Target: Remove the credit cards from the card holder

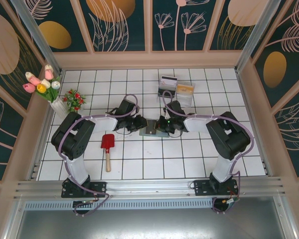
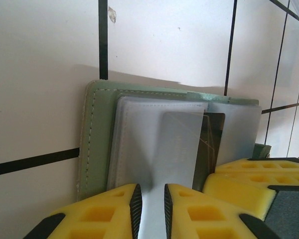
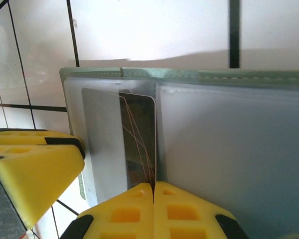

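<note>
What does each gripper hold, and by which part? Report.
Right gripper: shut at the near corner of the dark plastic card in the grey-green fold-over wallet; grip unconfirmed. Left gripper: frosted plastic sleeve runs between its jaws; hold unclear.

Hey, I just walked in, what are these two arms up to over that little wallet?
Both arms are working on the open card holder on the tiled table. The right gripper is shut on the lower edge of a dark credit card that a clear pocket flap half covers. That flap runs into the narrow gap of the left gripper; whether it is gripped is unclear.
</note>
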Action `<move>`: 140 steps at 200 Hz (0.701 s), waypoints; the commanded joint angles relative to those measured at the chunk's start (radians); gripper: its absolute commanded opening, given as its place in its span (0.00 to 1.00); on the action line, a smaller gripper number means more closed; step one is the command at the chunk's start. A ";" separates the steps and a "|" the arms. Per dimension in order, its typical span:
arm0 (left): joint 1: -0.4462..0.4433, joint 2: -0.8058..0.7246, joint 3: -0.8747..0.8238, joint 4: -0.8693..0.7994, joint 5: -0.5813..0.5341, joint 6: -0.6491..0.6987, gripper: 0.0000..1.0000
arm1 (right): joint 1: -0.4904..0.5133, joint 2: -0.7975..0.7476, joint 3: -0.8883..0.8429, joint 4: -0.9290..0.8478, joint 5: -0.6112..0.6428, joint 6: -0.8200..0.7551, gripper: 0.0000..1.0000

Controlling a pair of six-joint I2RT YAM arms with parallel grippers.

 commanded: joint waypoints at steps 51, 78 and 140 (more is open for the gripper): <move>0.002 0.012 0.004 -0.081 -0.039 0.034 0.22 | -0.027 0.013 -0.033 0.029 -0.094 -0.011 0.08; 0.003 -0.009 0.020 -0.087 -0.032 0.048 0.21 | -0.030 0.022 -0.030 0.028 -0.081 -0.001 0.17; 0.000 -0.057 0.029 -0.055 0.032 0.053 0.18 | -0.031 0.052 -0.038 0.036 -0.079 0.010 0.20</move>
